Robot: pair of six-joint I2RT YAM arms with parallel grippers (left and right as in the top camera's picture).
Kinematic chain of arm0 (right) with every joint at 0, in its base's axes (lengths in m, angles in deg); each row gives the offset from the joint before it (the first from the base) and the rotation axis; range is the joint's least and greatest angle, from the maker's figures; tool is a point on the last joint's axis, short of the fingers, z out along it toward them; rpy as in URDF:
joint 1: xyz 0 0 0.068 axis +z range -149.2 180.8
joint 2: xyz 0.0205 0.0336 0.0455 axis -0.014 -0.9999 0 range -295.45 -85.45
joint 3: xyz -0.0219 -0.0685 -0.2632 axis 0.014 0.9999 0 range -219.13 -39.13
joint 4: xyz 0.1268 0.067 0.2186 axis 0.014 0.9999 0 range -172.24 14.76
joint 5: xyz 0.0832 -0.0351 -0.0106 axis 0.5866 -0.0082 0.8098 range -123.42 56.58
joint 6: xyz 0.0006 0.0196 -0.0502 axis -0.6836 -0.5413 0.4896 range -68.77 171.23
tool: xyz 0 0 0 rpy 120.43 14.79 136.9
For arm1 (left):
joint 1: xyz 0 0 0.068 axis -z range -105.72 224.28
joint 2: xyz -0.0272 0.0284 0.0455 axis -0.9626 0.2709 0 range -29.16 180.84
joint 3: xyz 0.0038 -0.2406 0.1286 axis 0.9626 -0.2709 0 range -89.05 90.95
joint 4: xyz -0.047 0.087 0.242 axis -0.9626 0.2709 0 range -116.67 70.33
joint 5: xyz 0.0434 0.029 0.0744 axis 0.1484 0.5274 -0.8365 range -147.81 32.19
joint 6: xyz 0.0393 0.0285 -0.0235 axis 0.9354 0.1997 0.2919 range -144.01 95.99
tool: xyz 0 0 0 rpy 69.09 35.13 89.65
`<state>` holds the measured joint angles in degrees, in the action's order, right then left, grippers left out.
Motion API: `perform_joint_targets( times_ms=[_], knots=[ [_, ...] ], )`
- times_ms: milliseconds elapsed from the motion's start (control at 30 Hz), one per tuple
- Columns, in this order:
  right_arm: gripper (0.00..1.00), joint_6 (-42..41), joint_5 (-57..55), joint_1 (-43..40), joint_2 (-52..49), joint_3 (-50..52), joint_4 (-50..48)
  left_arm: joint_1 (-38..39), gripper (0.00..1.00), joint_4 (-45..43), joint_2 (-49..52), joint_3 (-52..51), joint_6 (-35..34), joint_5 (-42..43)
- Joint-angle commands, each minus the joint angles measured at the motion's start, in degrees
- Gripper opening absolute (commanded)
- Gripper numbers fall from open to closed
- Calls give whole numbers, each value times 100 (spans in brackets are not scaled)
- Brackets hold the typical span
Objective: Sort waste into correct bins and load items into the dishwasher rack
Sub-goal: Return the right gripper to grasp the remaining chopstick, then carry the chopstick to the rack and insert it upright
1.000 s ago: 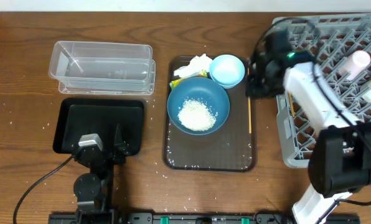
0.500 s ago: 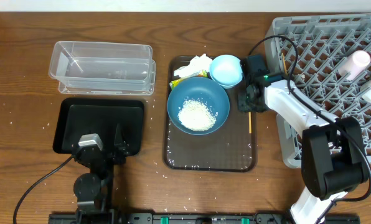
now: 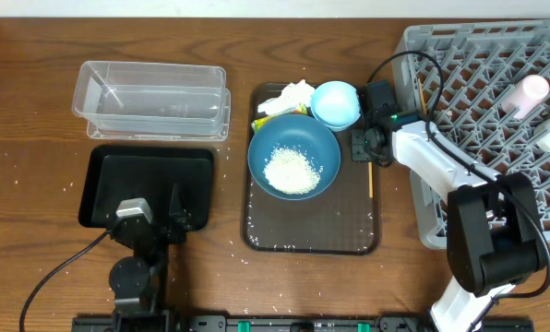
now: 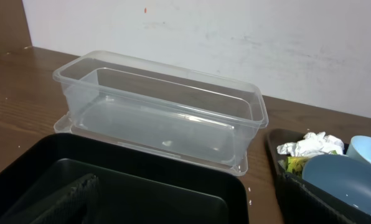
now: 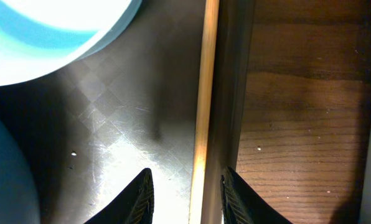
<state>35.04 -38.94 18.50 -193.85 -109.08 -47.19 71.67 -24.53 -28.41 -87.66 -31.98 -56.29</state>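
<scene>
— Where is the right gripper (image 5: 187,186)?

— Low over the right side of the brown tray (image 3: 312,231). Its two fingers are parted a little and straddle the chopstick (image 5: 201,93). It holds nothing yet, and there is a gap on each side of the stick.

— And the chopstick itself?

— It lies lengthwise on the tray floor, tight against the raised right rim, near the small bowl (image 3: 337,103).

— So what can go wrong?

— The rim, I think. The outer finger (image 5: 232,193) seems to sit over the rim rather than the floor. It may land there and stop short, so the pinch closes above the stick and comes up empty.

— Anything else?

— The stick is thin and round. A pinch away from its middle may roll it aside, or let it swing and slip on the way to the rack (image 3: 415,198). A hard push down could also nudge the tray and shake the rice (image 3: 291,169) in the big bowl (image 3: 326,148).

— The left gripper (image 3: 155,219)?

— It is parked at the near edge of the black bin (image 3: 109,175), well apart from all this. I cannot tell whether it is open.
</scene>
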Motion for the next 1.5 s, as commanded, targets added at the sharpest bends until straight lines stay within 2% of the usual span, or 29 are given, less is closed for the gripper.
perform_joint_targets(
  times_ms=[0,500,600,733,767,1000,1167,1467],
  knots=[
    [33,-118,59,39,-50,44,-17,-31,92,197,-15,-116,-68,-114],
    [31,-225,0,39,-518,48,-98,-31,92,197,-15,-116,-68,-114],
    [25,-227,76,39,-501,37,-101,-31,92,197,-15,-116,-68,-114],
    [3,-249,278,37,-474,-90,-20,-31,92,197,-15,-116,-68,-114],
    [1,-280,278,33,-461,-129,20,-31,92,197,-15,-116,-68,-114],
    [1,-306,254,-251,-50,-826,645,-31,92,197,-15,-116,-68,-114],
    [1,256,251,-732,470,-1464,1019,-31,92,197,-15,-116,-68,-114],
    [1,1097,413,-1799,1147,-1707,389,-31,92,197,-15,-116,-68,-114]
  ],
)
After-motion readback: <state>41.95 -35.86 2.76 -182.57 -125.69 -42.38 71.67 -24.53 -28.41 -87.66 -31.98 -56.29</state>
